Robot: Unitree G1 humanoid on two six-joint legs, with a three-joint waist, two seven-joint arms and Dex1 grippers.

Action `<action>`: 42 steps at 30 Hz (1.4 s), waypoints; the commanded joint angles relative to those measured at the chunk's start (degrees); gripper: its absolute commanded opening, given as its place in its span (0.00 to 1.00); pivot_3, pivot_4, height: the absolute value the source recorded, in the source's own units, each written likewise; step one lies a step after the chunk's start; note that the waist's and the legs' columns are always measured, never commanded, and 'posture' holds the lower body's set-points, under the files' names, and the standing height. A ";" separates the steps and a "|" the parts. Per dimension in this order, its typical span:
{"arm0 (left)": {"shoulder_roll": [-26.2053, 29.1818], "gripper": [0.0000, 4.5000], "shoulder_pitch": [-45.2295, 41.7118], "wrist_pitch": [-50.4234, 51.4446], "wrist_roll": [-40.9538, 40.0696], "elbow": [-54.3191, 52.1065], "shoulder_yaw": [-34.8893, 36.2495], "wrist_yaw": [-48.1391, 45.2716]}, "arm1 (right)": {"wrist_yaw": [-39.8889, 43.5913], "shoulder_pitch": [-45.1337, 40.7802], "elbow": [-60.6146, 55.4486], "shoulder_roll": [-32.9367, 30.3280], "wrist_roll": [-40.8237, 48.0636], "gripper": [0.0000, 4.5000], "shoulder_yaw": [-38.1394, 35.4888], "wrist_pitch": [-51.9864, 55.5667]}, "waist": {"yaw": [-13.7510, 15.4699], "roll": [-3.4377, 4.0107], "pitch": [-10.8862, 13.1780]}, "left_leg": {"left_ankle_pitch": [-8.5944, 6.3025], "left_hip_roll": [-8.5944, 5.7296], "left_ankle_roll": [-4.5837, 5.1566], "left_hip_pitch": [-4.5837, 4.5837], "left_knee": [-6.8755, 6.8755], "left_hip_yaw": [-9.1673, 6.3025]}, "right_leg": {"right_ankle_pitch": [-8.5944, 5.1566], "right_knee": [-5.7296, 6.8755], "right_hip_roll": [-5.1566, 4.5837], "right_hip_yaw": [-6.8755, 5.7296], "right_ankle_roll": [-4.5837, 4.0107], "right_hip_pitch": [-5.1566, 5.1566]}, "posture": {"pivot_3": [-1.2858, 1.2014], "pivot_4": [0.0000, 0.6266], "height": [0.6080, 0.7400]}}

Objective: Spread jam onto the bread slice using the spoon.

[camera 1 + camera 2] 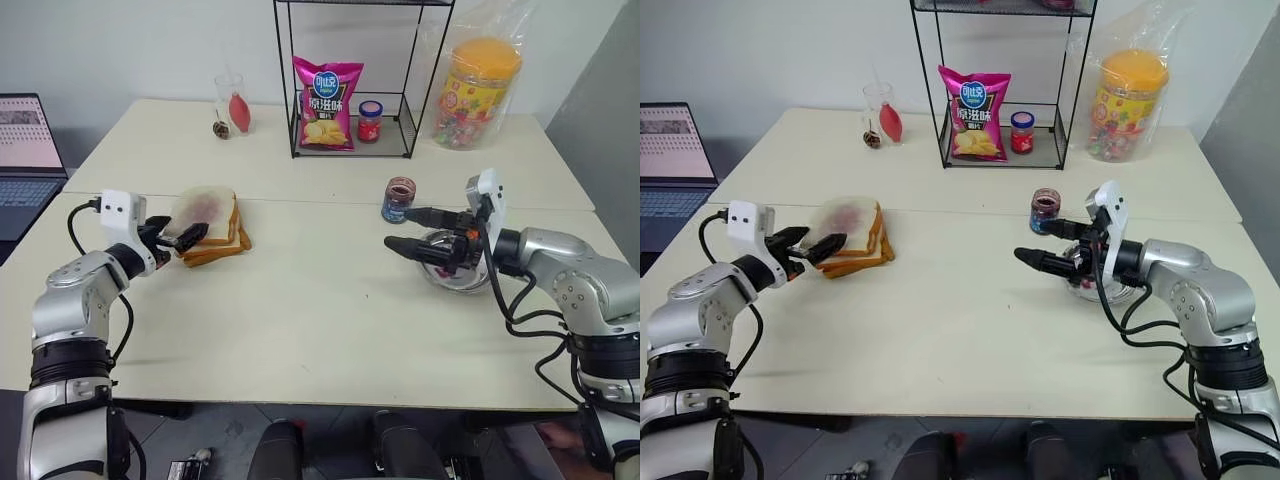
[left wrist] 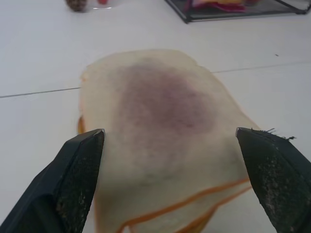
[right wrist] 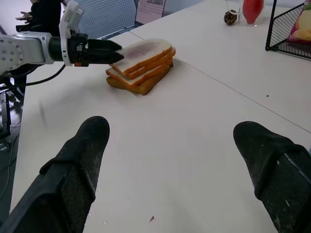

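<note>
Jam (image 1: 399,190) fills a small clear jar (image 1: 398,201) on the table (image 1: 300,300), just behind a steel bowl (image 1: 455,272) under the released right gripper (image 1: 410,230). Left gripper (image 1: 178,234) gapes empty at the bread stack (image 1: 212,238), whose top slice (image 2: 165,126) carries a purple stain. Wire rack (image 1: 350,80) holds chips (image 1: 326,103) and a blue-lidded jar (image 1: 370,121).

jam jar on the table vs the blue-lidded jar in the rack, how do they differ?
The jam jar stands on the bare table with no lid on; the blue-lidded jar sits in the wire rack beside the pink chips bag, capped. The jam jar carries a blue label and dark contents; the blue-lidded jar has a red body. The jam jar is nearer the right gripper. Both are small and upright.
</note>
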 commanded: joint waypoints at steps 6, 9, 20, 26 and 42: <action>6.34 0.99 2.02 -6.46 6.26 -8.01 -6.01 -7.63 | -0.09 -0.11 -1.53 -0.99 0.28 1.00 -2.36 -0.18 | -0.03 0.00 0.00 | 0.00 0.01 0.00 0.01 0.01 -0.01 | 0.03 0.03 0.02 0.00 -0.05 -0.02 | 0.52 0.24 1.00; 6.84 0.99 0.99 -9.23 9.42 -5.70 -7.82 -6.94 | -0.26 -0.20 -1.56 -0.78 0.33 1.00 -2.39 -0.22 | -0.05 0.01 0.01 | 0.00 0.00 0.00 0.01 0.01 0.02 | -0.04 0.03 0.00 0.01 0.06 -0.01 | 0.52 0.24 1.00; 6.60 0.99 -2.05 -15.21 14.43 2.32 -9.20 -4.96 | -0.77 0.36 -2.04 -0.62 0.53 1.00 -2.66 -0.36 | 0.01 0.01 0.01 | 0.00 0.01 0.00 0.00 0.01 0.01 | -0.04 0.03 0.01 0.00 0.06 -0.02 | 0.52 0.24 1.00; 5.19 0.76 -3.08 -14.70 12.37 4.05 -7.39 -4.86 | -1.07 0.30 -1.98 -0.63 0.54 1.00 -2.83 -0.42 | 0.01 0.01 0.01 | 0.00 0.01 0.00 0.00 0.05 0.02 | -0.03 0.04 0.01 0.01 0.08 -0.01 | 0.52 0.24 1.00; 2.27 0.03 -6.48 -8.85 2.12 1.34 0.18 -3.78 | -1.00 -0.21 -1.36 -0.71 0.33 1.00 -2.99 -0.44 | 0.01 0.01 0.01 | 0.00 0.02 0.00 0.00 0.06 -0.01 | -0.02 0.05 0.02 0.00 0.09 -0.01 | 0.52 0.24 1.00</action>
